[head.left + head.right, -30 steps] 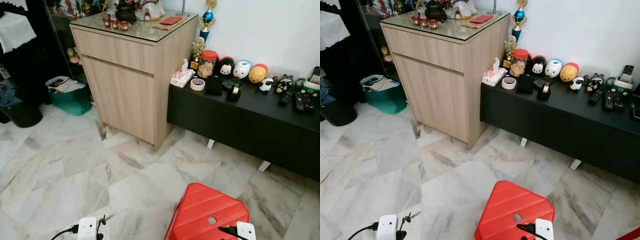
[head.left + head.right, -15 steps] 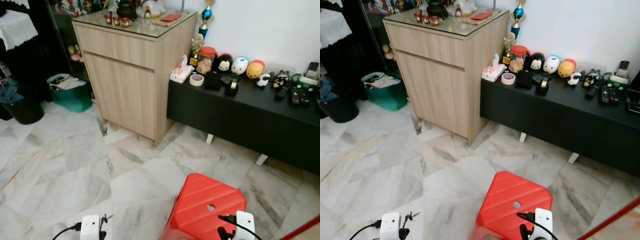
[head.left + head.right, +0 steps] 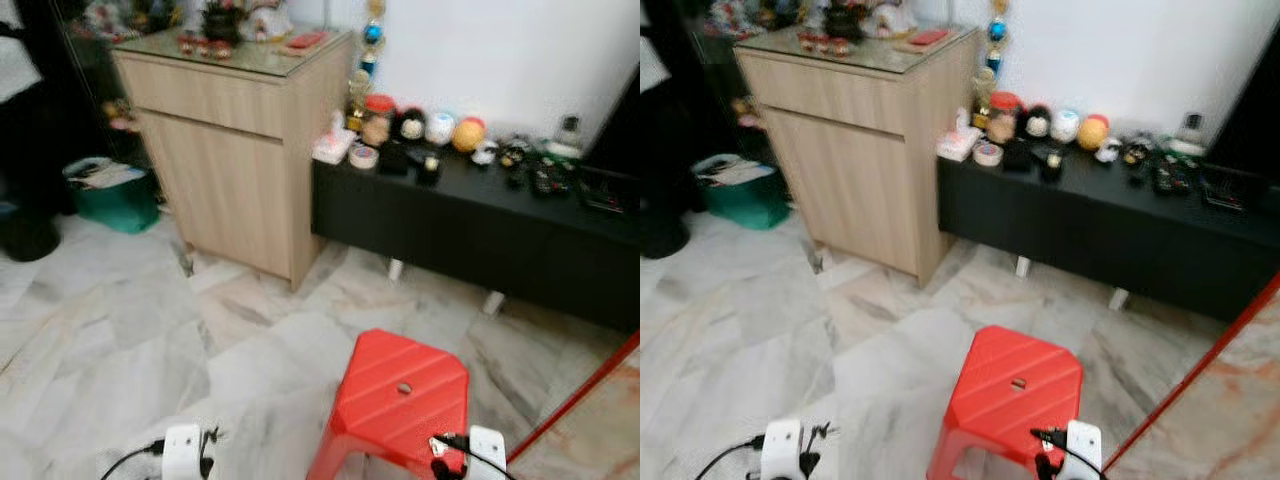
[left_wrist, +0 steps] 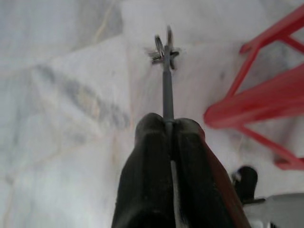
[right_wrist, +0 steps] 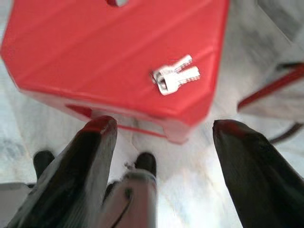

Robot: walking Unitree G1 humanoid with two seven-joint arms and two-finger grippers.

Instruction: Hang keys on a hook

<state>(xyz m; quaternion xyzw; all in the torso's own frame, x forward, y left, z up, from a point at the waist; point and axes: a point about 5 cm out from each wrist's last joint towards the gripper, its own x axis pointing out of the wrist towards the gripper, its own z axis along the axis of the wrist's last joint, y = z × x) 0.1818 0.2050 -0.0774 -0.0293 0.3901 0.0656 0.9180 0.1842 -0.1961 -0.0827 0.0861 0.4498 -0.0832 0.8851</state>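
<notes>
I see my left gripper (image 4: pixel 170 130) clenched on a thin metal hook (image 4: pixel 164 52) at seven o'clock over marble floor (image 3: pixel 110 330). The keys (image 5: pixel 175 76) lie on the red stool (image 3: pixel 405 395); my right gripper (image 5: pixel 161 137) hangs released just above, five o'clock.

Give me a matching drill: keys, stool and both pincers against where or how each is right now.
Things:
1. keys
2. stool
3. left pincer
4. right pincer

States:
A. shut on the hook
B. open, above the stool
C. lying on the stool's top
D. standing on the floor

Pairs: 1-C, 2-D, 3-A, 4-B.
</notes>
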